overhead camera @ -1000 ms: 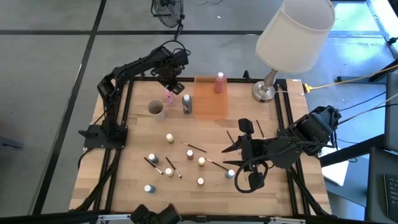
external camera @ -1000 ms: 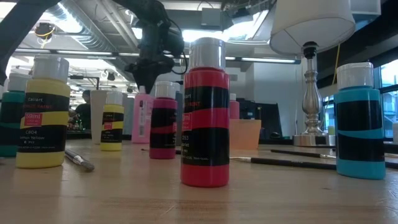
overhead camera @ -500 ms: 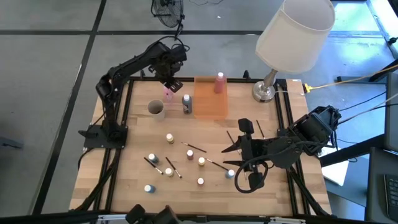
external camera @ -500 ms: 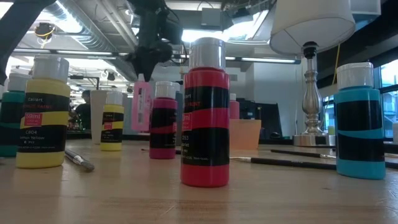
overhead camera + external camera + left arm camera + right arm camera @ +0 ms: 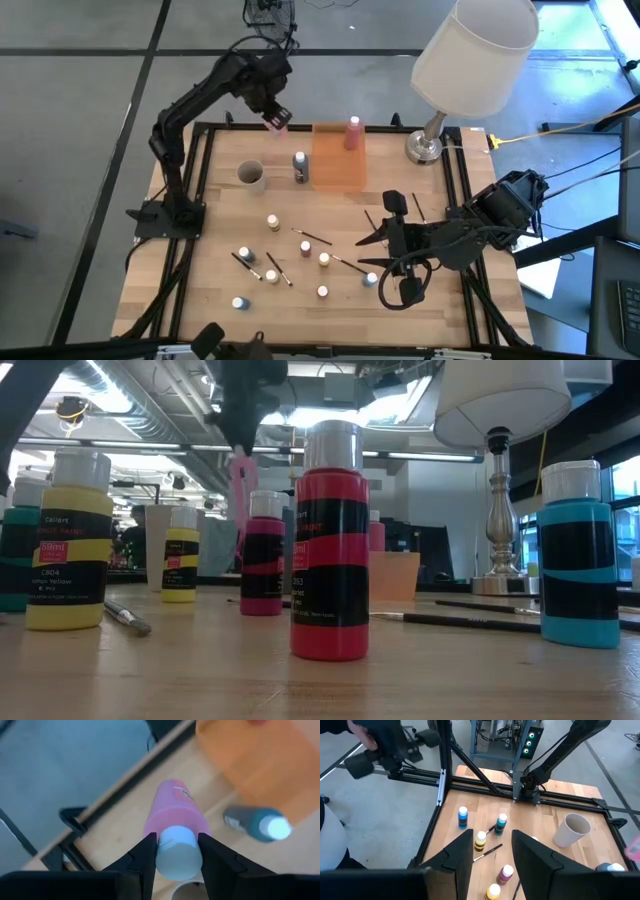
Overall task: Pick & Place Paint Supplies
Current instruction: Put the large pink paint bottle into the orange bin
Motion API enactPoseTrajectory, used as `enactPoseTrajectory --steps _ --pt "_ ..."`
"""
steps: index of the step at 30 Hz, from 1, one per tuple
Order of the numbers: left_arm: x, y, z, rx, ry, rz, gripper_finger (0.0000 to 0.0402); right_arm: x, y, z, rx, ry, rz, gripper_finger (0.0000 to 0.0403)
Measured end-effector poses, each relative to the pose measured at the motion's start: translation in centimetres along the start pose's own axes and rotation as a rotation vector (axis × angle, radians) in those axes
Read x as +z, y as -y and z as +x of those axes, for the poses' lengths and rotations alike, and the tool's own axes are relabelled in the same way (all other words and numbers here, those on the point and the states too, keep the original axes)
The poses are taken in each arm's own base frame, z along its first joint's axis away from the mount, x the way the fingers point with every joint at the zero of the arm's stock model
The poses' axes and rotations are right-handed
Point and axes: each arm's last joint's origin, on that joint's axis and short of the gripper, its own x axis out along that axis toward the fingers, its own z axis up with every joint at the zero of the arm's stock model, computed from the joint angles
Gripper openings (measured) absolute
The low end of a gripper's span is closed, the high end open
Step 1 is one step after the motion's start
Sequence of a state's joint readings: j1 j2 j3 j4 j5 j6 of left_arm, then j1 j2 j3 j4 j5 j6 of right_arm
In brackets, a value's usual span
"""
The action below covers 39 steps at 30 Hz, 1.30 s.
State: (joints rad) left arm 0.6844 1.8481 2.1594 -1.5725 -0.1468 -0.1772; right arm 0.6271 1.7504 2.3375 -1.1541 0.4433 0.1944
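My left gripper (image 5: 274, 112) has lifted the pink bottle (image 5: 276, 121) higher, squeezing its cap; my right gripper (image 5: 388, 232) waits open.

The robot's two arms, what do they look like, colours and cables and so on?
Both arms are dark, near black, built of jointed segments on dark bases. The left tool has two flat, angular black fingers. The right tool has the same black finger pair. Black cables loop beside the right arm.
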Motion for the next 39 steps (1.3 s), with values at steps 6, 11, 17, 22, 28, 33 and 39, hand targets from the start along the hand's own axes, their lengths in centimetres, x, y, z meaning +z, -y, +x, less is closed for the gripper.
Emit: enactPoseTrajectory --steps 6,11,17,22,28,33,39 --pt "0.2 0.5 -3.0 0.007 0.124 0.052 0.0119 0.1 0.5 0.2 -0.012 0.004 0.011 0.0137" --pt "0.5 0.3 -4.2 -0.002 0.198 0.065 0.0119 0.3 0.9 0.4 -0.022 0.008 0.020 0.0137" --pt "1.4 0.8 -4.6 -0.099 0.299 0.099 0.0119 0.4 1.5 0.7 -0.032 0.009 0.033 0.0137" --pt "2.2 0.9 -4.0 -0.144 0.319 0.125 0.0119 0.5 2.2 0.9 -0.036 0.011 0.047 0.0137" --pt "3.3 1.0 -2.1 -0.182 0.286 0.145 0.0119 0.8 2.9 1.2 -0.045 0.022 0.065 0.0137" --pt "4.5 2.1 0.0 -0.224 0.267 0.186 0.0119 0.9 3.4 1.3 -0.047 0.028 0.077 0.0137" --pt "5.4 2.9 2.8 -0.228 0.198 0.216 0.0119 1.0 3.6 1.4 -0.044 0.030 0.088 0.0137"
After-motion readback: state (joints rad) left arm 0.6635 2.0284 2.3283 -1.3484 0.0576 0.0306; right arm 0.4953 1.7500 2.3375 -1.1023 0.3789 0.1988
